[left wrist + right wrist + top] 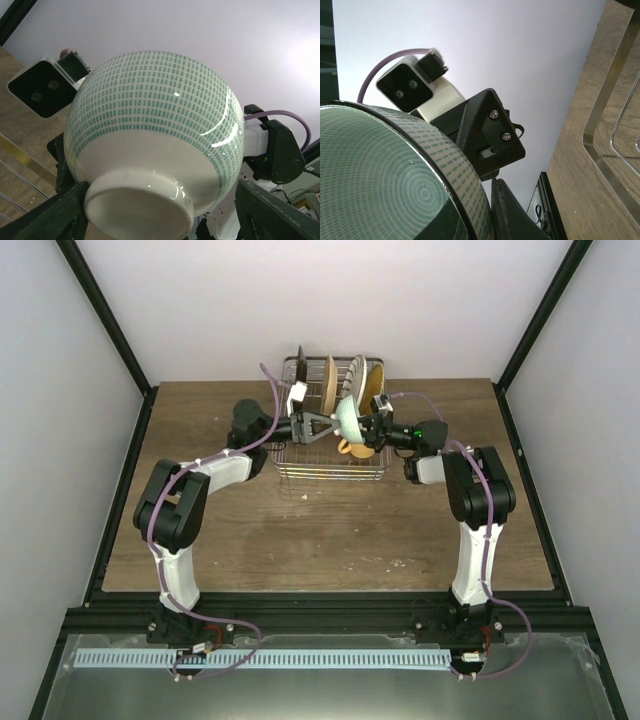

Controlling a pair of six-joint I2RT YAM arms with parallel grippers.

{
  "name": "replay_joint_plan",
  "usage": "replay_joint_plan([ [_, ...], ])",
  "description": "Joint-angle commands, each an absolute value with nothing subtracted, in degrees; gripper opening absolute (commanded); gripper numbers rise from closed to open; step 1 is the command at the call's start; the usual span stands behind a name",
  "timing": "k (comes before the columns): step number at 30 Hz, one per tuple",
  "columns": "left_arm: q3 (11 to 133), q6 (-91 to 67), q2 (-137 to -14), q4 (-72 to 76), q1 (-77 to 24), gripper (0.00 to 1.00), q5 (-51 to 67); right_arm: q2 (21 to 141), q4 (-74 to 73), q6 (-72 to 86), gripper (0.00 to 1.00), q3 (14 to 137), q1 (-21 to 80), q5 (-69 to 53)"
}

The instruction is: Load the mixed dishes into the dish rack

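1. Over the silver wire dish rack (300,472), far and central on the wood-grain worktop (330,530), we see the glossy, round mint-green bowl (155,135) held on its side.
2. The right fingers (512,217) are clenched on its thin rim.
3. The left fingers (272,212) stand released, spread either side of its white foot.
4. Round plates (327,383) stand upright in the rack's far half.

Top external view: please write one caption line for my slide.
Above the rack, the right pincer holds the bowl while the open left pincer flanks its base; plates stand inside.
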State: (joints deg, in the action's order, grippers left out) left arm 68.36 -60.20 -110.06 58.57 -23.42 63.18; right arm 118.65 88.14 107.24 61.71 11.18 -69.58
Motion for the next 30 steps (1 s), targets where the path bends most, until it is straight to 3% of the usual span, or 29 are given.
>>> replay_joint_plan([
  [1,68.82,-59.55,-107.40,62.03,-24.70,0.72,67.79,118.64,107.11,108.24,0.01,63.45,9.66,-63.19],
  [5,68.77,-59.76,-107.57,62.50,-24.70,0.48,67.68,118.66,107.14,108.42,0.01,63.54,9.54,-63.02],
  [7,68.75,-59.98,-107.65,62.85,-24.70,0.44,67.60,118.58,107.14,108.52,0.01,63.72,9.45,-63.05],
  [22,70.46,-60.34,-108.28,63.69,-24.70,0.38,66.98,119.31,107.12,109.45,0.01,63.46,9.36,-66.35],
  [30,69.31,-59.82,-107.72,63.47,-24.61,0.37,66.56,120.30,106.30,109.11,0.08,63.30,9.25,-67.70],
])
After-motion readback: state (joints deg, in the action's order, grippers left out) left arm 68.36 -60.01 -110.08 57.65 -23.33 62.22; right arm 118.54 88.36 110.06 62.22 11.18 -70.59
